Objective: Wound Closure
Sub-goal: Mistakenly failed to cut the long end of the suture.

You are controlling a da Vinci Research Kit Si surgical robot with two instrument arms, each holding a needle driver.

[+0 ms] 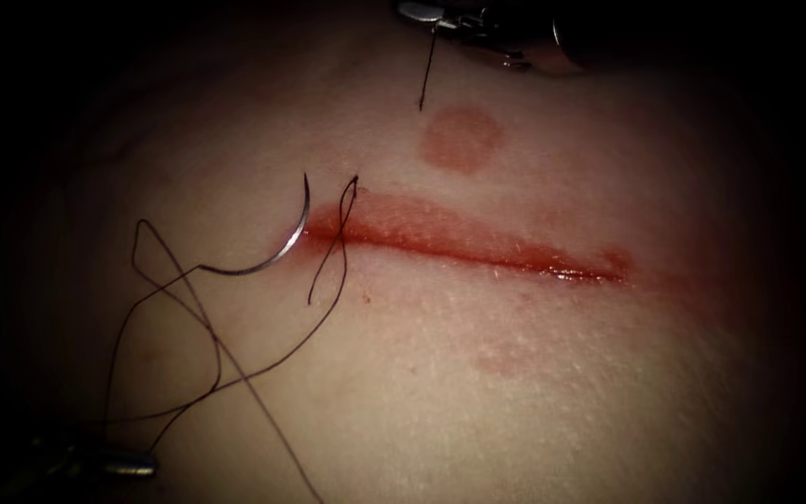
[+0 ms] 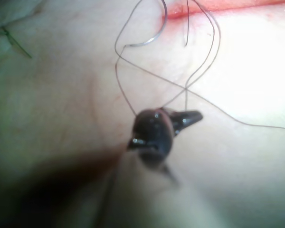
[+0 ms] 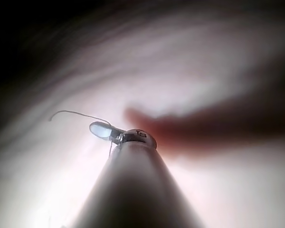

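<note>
Endoscope view: we see the needle (image 1: 277, 245) lying free at the cut's (image 1: 478, 245) left end, its point up beside the cut and its tail toward the left, with no tool on it. Thread (image 1: 202, 322) loops down-left from the tail toward our left pincer (image 1: 118, 460), which is the nearer arm; we cannot tell if it is spread or pinching. Our right pincer (image 1: 450, 21), well above the cut, pinches a short cut end (image 1: 427, 79).
</note>
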